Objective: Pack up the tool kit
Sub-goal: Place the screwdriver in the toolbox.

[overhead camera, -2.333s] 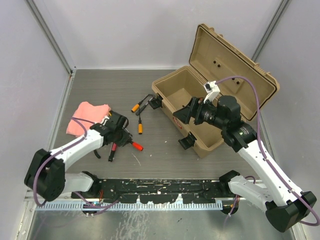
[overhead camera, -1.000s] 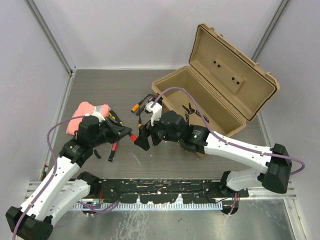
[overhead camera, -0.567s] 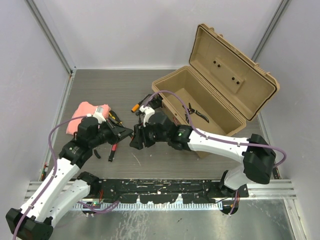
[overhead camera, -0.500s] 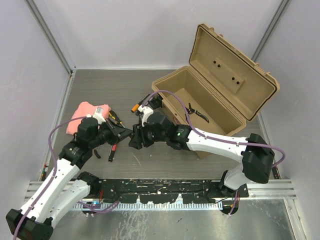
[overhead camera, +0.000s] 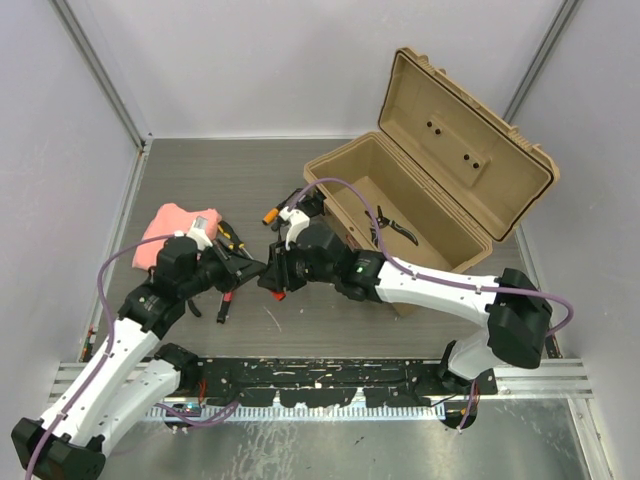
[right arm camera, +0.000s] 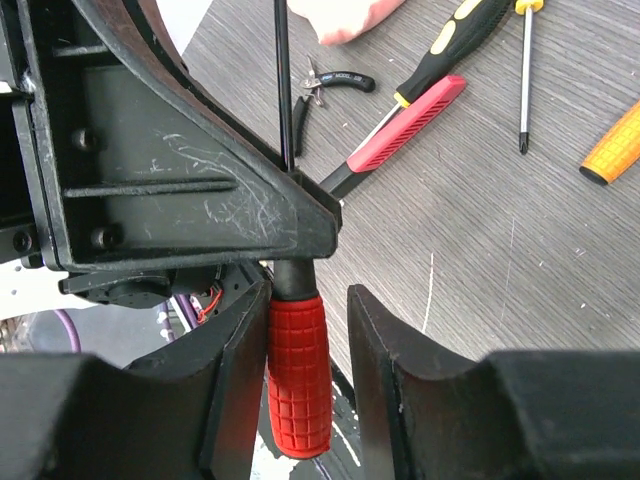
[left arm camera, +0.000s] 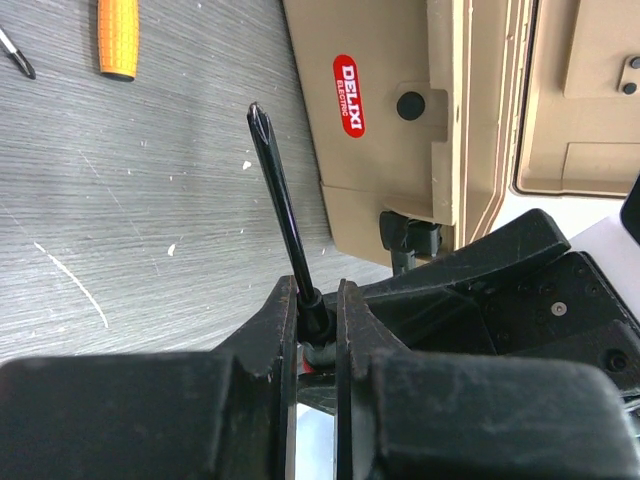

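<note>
My left gripper [overhead camera: 252, 269] is shut on a red-handled screwdriver well above the floor; in the left wrist view its fingers [left arm camera: 285, 330] clamp the black collar and the shaft [left arm camera: 280, 200] points at the tan case [left arm camera: 400, 150]. My right gripper [overhead camera: 274, 274] meets it from the right. In the right wrist view its jaws stand open around the red handle [right arm camera: 297, 375], one finger [right arm camera: 240, 350] against it, a gap at the other. The open tan case [overhead camera: 430, 170] holds black pliers [overhead camera: 395, 225].
A pink cloth [overhead camera: 170, 225] lies at the left. Beside it on the floor lie a red-handled tool [right arm camera: 405, 125], small pliers [right arm camera: 335, 82], a yellow-black screwdriver [right arm camera: 470, 25], a thin screwdriver [right arm camera: 525, 70] and an orange handle [overhead camera: 272, 213]. Grey walls enclose the table.
My right arm swung from over the case to the left gripper and closed in around the red handle. My left arm lifted the screwdriver off the floor and turned it toward the right.
</note>
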